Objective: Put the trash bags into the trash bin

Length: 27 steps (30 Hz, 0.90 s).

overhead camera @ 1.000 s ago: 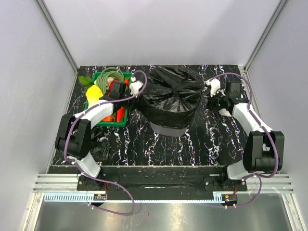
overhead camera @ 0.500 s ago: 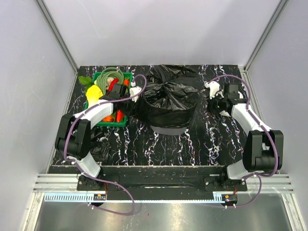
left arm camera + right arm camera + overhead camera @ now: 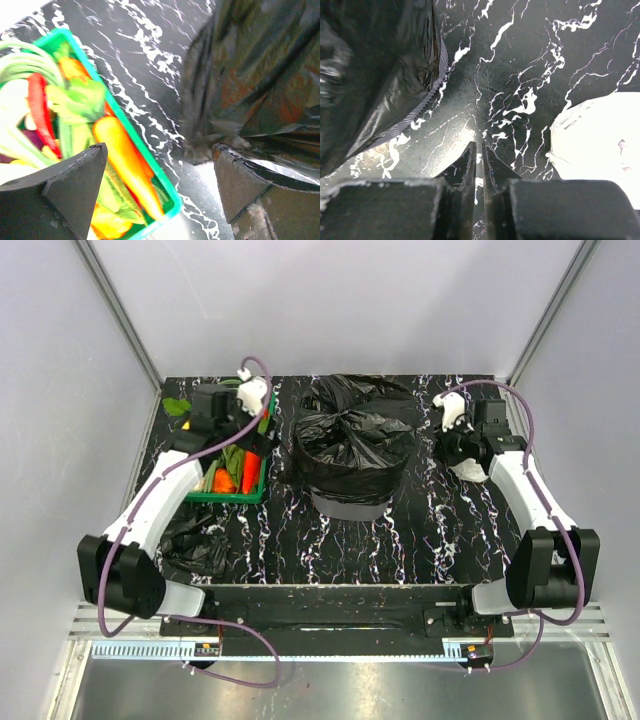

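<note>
1. A green crate (image 3: 228, 480) full of vegetables stands on the black, white-veined desk (image 3: 420, 540), just left of the trash bin. An orange carrot (image 3: 125, 160), a red pepper and green leaves lie in it.
2. A white crumpled object (image 3: 466, 471) lies on the desk to the right of the bin, apart from it and partly under the right arm.
3. The left gripper (image 3: 160, 150) hangs above the bin-side edge of the crate. Its fingers are spread wide and there is nothing between them.
4. The right gripper (image 3: 477, 146) is low over bare desk, between the bin and the white object. Its fingers are drawn almost together, leaving only a thin slit, and it holds nothing.
5. The trash bin (image 3: 348, 506) stands mid-desk, toward the far side. Only a grey band at its base shows, because black film covers the rest.
6. The draped trash bag (image 3: 350, 435) lies over the bin. It is glossy and heavily wrinkled, bunched into folds on top, with its skirt hanging down the sides.
7. The crumpled trash bag (image 3: 195, 543) sits on the desk at the near left, in front of the crate and beside the left arm. It is well apart from the bin.
</note>
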### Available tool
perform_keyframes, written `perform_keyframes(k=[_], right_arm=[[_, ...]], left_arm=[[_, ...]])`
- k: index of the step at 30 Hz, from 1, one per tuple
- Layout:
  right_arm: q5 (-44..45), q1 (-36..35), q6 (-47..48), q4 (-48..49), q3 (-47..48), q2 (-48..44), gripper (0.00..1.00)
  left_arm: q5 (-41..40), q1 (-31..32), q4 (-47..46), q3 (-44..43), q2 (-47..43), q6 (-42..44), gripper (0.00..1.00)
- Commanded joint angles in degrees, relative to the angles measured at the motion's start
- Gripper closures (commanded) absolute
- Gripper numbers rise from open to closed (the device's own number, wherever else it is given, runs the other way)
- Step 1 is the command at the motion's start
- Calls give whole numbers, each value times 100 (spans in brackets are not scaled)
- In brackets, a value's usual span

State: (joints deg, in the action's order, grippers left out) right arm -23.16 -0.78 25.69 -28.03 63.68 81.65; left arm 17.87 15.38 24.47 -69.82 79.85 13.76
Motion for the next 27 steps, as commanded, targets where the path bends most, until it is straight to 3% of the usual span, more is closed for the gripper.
perform_keyframes(k=[1, 4, 10, 15, 22, 27], right_arm=[[-407, 16, -266, -325, 557, -334, 75], [-943, 16, -302, -606, 768, -299, 57], [-1191, 7, -258, -721, 699, -404, 50], [-1226, 16, -153, -774, 593, -562, 49], [-981, 16, 120, -967, 689, -404, 50], [-761, 16, 182, -985, 760, -246, 49]], left_arm=[[120, -342, 189, -759, -374, -181, 9], [287, -369, 541, -1392, -427, -198, 9], [639, -97, 981, -2115, -339, -356, 7], [753, 44, 955, -1202, -628, -295, 6], [1403, 44, 1358, 397, -1191, 881, 7], [1273, 106, 1920, 1171, -1499, 1795, 7]])
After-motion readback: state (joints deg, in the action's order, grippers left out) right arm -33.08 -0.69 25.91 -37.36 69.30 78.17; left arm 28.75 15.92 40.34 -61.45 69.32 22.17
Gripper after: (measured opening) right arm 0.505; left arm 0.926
